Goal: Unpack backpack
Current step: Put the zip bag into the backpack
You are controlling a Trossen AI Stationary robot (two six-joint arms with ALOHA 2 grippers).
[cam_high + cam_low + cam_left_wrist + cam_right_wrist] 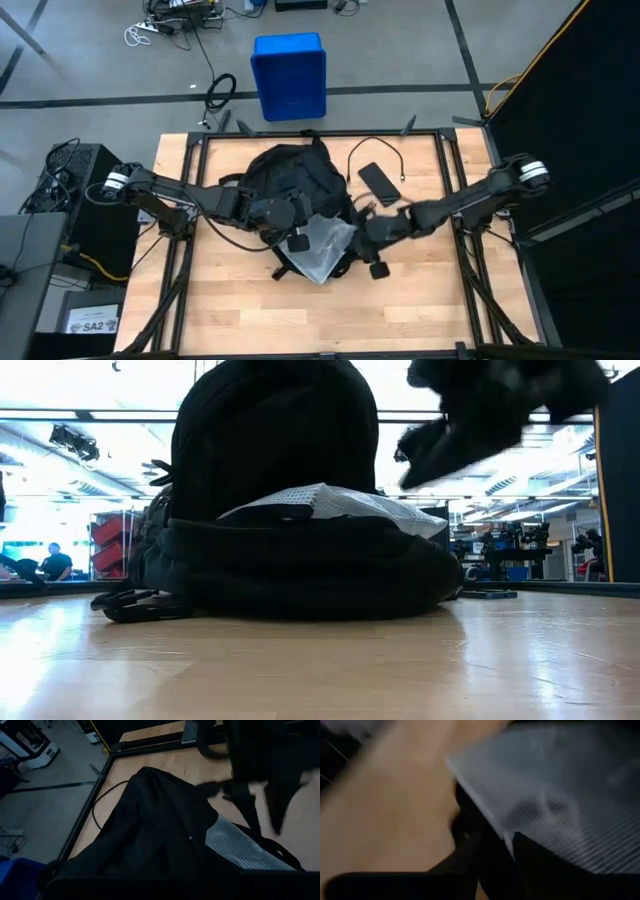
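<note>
The backpack (290, 190) lies mid-table, a grey mesh pouch (325, 243) protruding. Left gripper (293, 240), closed, holds its flap up. Right gripper (368, 236) is closing at the pouch's right edge.

1. The backpack (290, 185) is lying at the table's (420, 310) centre — a mesh pouch (325, 240) is resting on its near part.
2. A phone (378, 181) and a cable (375, 150) are lying to its right.
3. A bin (289, 75) is standing on the floor behind the table.

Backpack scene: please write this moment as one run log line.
backpack: lying on table | mesh pouch: sticking out of backpack | left gripper: shut, at backpack | right gripper: at pouch edge | phone: on table beside backpack
</note>
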